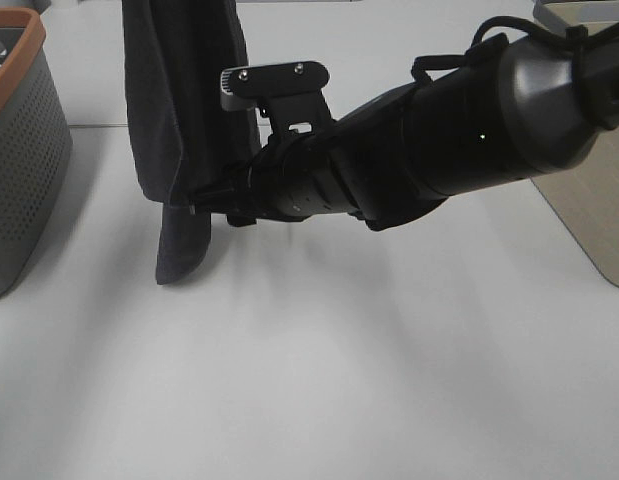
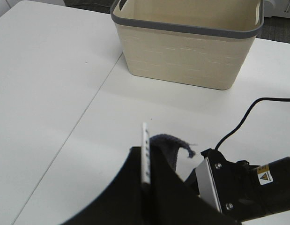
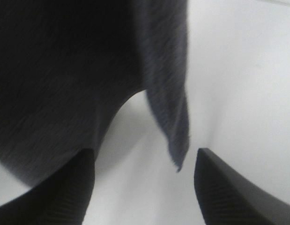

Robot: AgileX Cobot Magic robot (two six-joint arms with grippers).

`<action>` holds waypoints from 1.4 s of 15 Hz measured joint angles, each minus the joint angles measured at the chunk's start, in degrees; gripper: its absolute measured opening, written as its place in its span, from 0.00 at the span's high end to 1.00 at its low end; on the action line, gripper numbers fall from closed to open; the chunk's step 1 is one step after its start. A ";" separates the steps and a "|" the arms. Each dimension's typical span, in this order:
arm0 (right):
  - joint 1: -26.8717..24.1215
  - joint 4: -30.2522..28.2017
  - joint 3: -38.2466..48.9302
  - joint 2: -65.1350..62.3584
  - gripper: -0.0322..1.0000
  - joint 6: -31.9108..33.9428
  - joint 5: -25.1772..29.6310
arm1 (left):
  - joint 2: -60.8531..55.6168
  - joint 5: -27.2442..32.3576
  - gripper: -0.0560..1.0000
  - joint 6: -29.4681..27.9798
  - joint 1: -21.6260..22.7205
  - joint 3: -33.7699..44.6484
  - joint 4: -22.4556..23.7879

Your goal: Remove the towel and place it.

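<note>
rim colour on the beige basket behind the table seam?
Grey rim, plain band around the top of the beige basket. Shows best in the left wrist view.

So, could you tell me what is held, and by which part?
The left gripper pinches the towel by its top end, so it hangs; the right gripper, open at its lower part, holds nothing.
</note>
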 joint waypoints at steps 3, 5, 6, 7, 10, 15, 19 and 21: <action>0.06 -8.77 -0.92 2.29 0.37 9.51 -7.45 | 0.00 0.00 0.95 -0.06 0.00 0.00 0.00; 0.06 -17.99 -0.97 6.02 0.37 19.54 -8.77 | 0.00 0.00 0.95 -0.06 0.00 0.00 0.00; 0.06 -21.31 -1.03 7.68 0.37 23.84 -10.14 | 0.00 0.00 0.95 -0.06 0.00 0.00 0.00; 0.06 -23.55 -1.03 9.17 0.38 27.22 -11.86 | 0.00 0.00 0.95 -0.06 0.00 0.00 0.00; 0.06 -28.82 -1.03 10.66 0.46 31.23 -16.10 | 0.00 0.00 0.95 -0.06 0.00 0.00 0.00; 0.06 -32.37 -1.03 10.66 0.95 31.51 -16.21 | 0.00 0.00 0.95 -0.29 0.00 0.00 -0.23; -0.40 -34.72 -1.03 9.85 0.95 31.51 -7.85 | 0.00 0.06 0.95 -0.97 0.00 0.00 -0.63; -5.04 -35.47 -1.03 4.58 0.95 30.94 4.98 | 0.00 0.06 0.95 -1.15 0.00 0.00 -4.76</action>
